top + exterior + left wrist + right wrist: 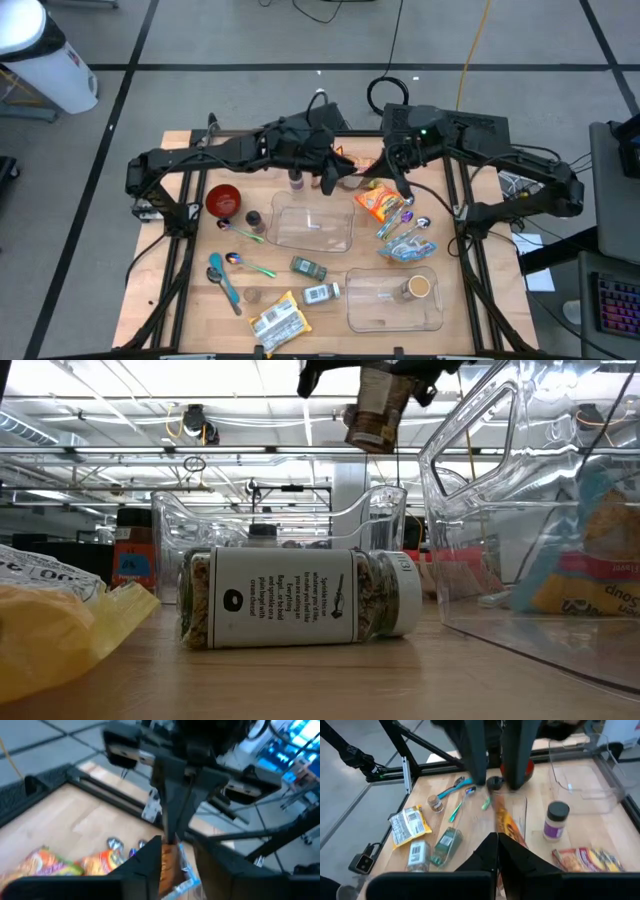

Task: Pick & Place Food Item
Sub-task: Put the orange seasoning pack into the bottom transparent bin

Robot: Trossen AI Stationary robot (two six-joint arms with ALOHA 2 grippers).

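Note:
A narrow orange-brown snack packet (506,822) hangs in the air over the table's far middle, between my two grippers. My right gripper (498,839), reaching in from the right (400,185), is shut on one end of it. My left gripper (175,847) faces it from the left (330,182). It is open, with a finger (475,755) on either side of the packet's other end (167,862). I cannot tell whether those fingers touch the packet. My right gripper pinches the packet's end (514,836) between its two fingers. They come nearly level from the table's right side, slanting a little downward, and lie along the packet. The packet is lifted clear of the table and stretches away toward the left gripper.
Below lie an orange chip bag (378,203), a blue-and-clear bag (408,245) and a yellow packet (277,320). There are also two clear trays (312,225) (393,298), a red bowl (223,199), spoons (222,280) and spice jars, two on their sides (300,598).

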